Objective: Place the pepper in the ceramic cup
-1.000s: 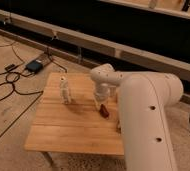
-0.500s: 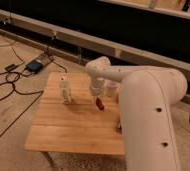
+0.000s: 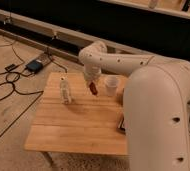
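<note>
Camera view: jaws shut tight on the pepper (image 3: 94,90), a slim, red, tapered thing hanging from the gripper (image 3: 92,84) above the table (image 3: 83,125). Just right of the jaws stands the cup (image 3: 111,86), white, smooth and round; its inside is too dim to read. Left of the jaws a slim white bottle (image 3: 65,91) stands upright on the pale wood planks.

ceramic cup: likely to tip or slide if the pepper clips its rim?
Probably won't tip: the ceramic cup is upright on the flat wooden table. It looks small, so likely light; a sideways knock might slide it. The tool, close beside it, grips the pepper, which looks too slight to push hard.
</note>
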Controlling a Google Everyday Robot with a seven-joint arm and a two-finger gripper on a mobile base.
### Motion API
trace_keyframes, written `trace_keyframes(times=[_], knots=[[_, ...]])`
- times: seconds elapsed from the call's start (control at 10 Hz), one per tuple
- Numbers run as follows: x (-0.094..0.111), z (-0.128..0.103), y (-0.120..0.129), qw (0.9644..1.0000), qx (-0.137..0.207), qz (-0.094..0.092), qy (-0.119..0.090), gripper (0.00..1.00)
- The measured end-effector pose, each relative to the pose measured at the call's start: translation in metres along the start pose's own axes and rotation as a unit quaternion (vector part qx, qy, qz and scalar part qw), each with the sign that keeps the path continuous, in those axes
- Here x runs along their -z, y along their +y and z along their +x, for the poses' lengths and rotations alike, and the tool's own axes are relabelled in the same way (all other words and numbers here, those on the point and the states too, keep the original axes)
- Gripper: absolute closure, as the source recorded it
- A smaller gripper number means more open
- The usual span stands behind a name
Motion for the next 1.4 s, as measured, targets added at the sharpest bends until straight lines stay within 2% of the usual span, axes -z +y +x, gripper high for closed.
trace_keyframes(times=[0.2,0.4,0.5,0.6,0.8,1.0,1.1,1.4], knots=[[0.011,-0.016,-0.016,0.9990,-0.017,0.008,-0.041,1.00],[0.016,-0.027,-0.047,0.9955,-0.043,0.030,-0.079,1.00],[0.017,-0.030,-0.059,0.9931,-0.056,0.040,-0.094,1.00],[0.019,-0.034,-0.077,0.9890,-0.078,0.052,-0.114,1.00],[0.023,-0.038,-0.100,0.9820,-0.108,0.067,-0.140,1.00],[0.023,-0.040,-0.123,0.9746,-0.130,0.089,-0.159,1.00],[0.019,-0.038,-0.128,0.9721,-0.137,0.095,-0.164,1.00],[-0.001,-0.026,-0.135,0.9681,-0.151,0.108,-0.169,1.00]])
